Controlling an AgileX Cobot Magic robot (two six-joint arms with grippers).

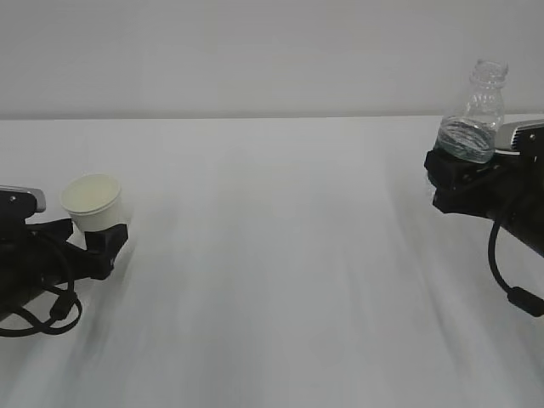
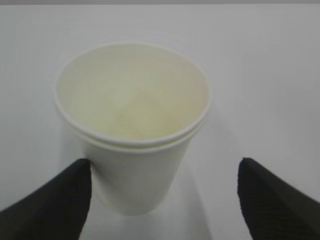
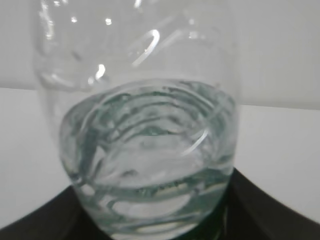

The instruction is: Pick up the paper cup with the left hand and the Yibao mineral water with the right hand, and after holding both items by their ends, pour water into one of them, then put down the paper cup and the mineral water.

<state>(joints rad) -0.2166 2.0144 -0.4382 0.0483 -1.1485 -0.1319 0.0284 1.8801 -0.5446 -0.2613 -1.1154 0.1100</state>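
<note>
Black arms point(image 1: 51, 263), looping black cables point(image 1: 42, 316)

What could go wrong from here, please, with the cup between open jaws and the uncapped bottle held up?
1. The paper cup sits off-centre between the left gripper's open jaws, touching one only; closing could push or tip it.
2. The Yibao mineral water has no cap and leans slightly in the right gripper; a quick move could slosh water out.
3. Squeezing the thin cup may crush it.
</note>
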